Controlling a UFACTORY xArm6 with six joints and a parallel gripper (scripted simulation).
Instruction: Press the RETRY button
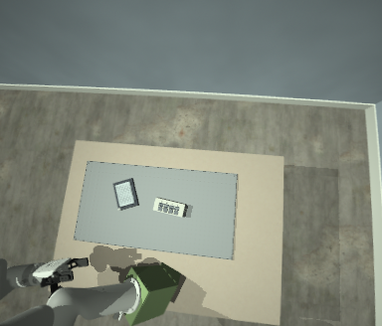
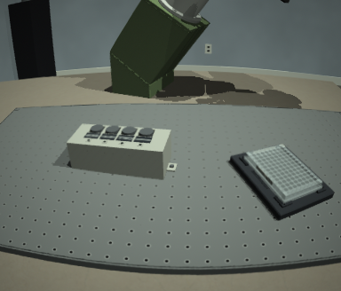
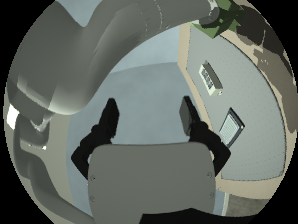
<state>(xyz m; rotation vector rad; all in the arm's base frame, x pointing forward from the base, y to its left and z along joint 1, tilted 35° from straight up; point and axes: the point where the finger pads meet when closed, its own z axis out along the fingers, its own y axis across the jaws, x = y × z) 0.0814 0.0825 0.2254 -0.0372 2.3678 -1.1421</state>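
Grey perforated breadboard (image 2: 190, 222) carries PANEL (image 2: 119, 155) left of centre, with plate C15 (image 2: 284, 172) on nest N1 (image 2: 283, 208) well apart at its 3 o'clock. Gripper (image 1: 76, 263), fingers spread wide and empty, hangs off the board at PANEL's 8 o'clock in the top view. Button (image 2: 97, 129) names unreadable here: best approach to read them first, then bring the fingers together and push straight down on RETRY alone, lightly.

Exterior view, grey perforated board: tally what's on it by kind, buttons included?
Button panel: 1
Round push buttons on its top: 4
Well plate: 1
Black plate nest under the plate: 1
Small white tag beside the panel: 1
Total: 8
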